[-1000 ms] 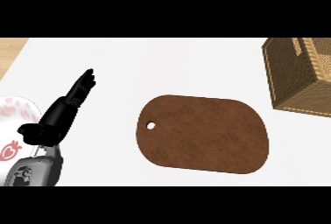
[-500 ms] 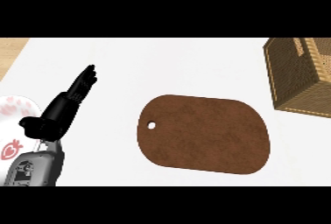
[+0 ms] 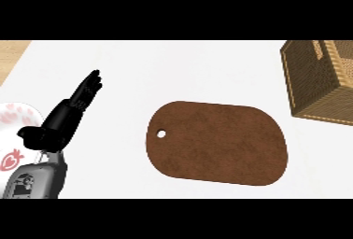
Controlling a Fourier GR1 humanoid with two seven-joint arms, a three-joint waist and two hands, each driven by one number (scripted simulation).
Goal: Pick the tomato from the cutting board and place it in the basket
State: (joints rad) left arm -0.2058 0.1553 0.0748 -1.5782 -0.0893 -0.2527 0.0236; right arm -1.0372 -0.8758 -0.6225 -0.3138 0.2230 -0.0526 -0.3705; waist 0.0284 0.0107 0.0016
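Note:
A brown cutting board [image 3: 217, 142] with a small hole near its left edge lies flat in the middle of the white counter; nothing rests on it. No tomato shows anywhere. The woven basket [image 3: 321, 79] stands at the upper right, partly cut off by the view's edge, and its inside is hidden from here. My left hand [image 3: 69, 112] is at the left, well apart from the board, open with straight fingers pointing up and away. My right hand is out of sight.
A white plate with pink marks [image 3: 14, 126] sits at the left edge, partly behind my left forearm [image 3: 34, 179]. A wooden strip [image 3: 12, 56] shows at the upper left corner beyond the counter [image 3: 179, 70].
My left hand has hardly moved; the plate shows a little less. The board and basket have not moved.

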